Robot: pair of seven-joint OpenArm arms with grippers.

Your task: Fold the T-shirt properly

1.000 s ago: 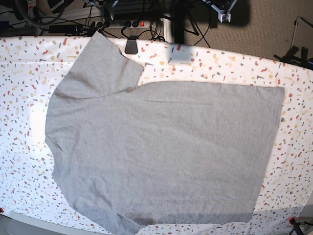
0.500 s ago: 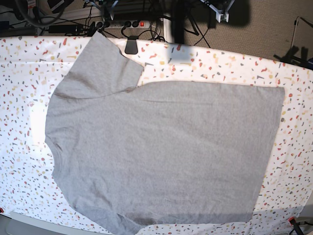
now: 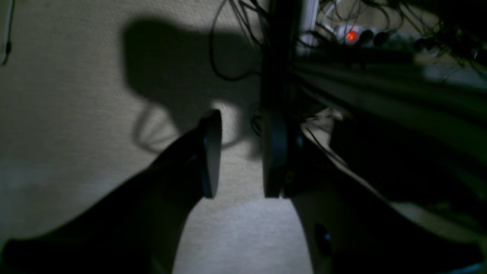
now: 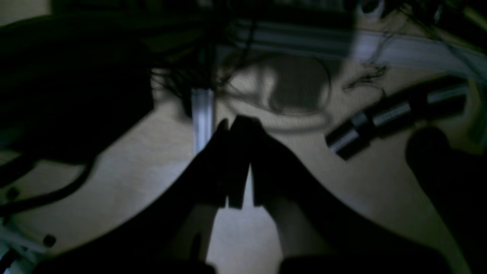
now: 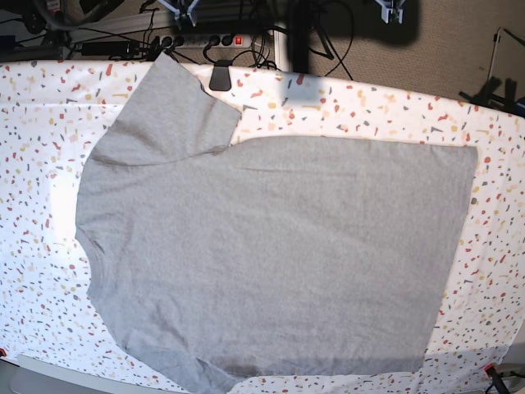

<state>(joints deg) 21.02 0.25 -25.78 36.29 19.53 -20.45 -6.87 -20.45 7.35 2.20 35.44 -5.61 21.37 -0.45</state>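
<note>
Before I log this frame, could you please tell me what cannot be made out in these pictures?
- T-shirt, base view: its near sleeve runs off the bottom edge; only the plain side shows, so what is underneath is hidden.
- Left gripper: left wrist view is dark; jaws stand apart with nothing between, carpet behind.
- Right gripper: right wrist view is dim and blurred; jaws look closed, the shapes behind unclear.
- Neither wrist view shows the shirt.

The left hand [image 3: 237, 154] hangs over a beige carpet floor [image 3: 68, 114] — its two dark fingers [image 3: 211, 152] are apart, nothing between them. Cables [image 3: 236, 42] and a red light [image 3: 352, 36] are behind.
</note>
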